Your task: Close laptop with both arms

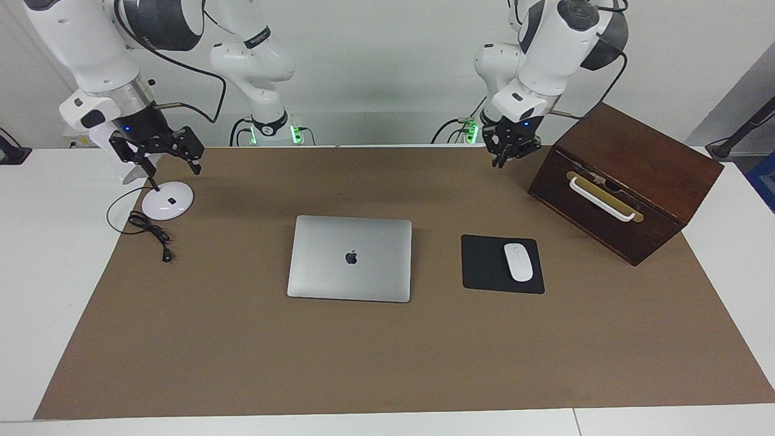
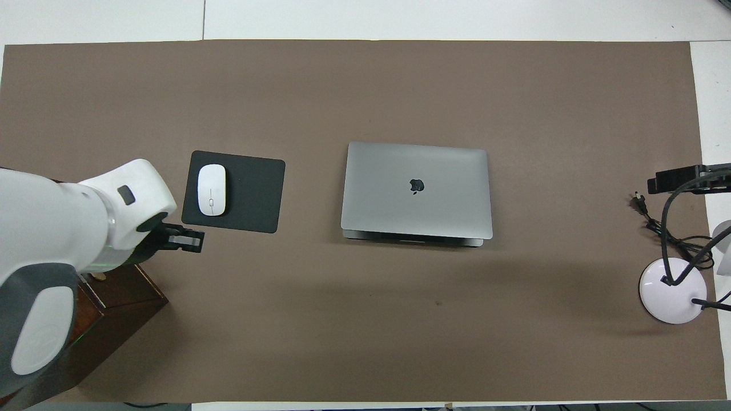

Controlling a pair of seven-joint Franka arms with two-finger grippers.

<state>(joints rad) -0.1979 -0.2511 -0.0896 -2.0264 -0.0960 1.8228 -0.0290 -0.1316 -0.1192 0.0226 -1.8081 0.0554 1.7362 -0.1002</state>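
The silver-grey laptop (image 1: 350, 257) (image 2: 417, 191) lies flat in the middle of the brown mat, lid down with the dark apple logo facing up. No gripper touches it. My left gripper (image 1: 508, 148) (image 2: 184, 240) hangs in the air over the mat close to the mouse pad, beside the wooden box and well away from the laptop. My right gripper (image 1: 158, 158) is raised near the plug of the white lamp's cable at the right arm's end of the table, open and holding nothing.
A black mouse pad (image 1: 484, 264) with a white mouse (image 1: 518, 261) lies beside the laptop, toward the left arm's end. A dark wooden box (image 1: 626, 181) with a white handle stands at that end. A white lamp base (image 1: 168, 200) and its cable (image 1: 148, 227) sit at the right arm's end.
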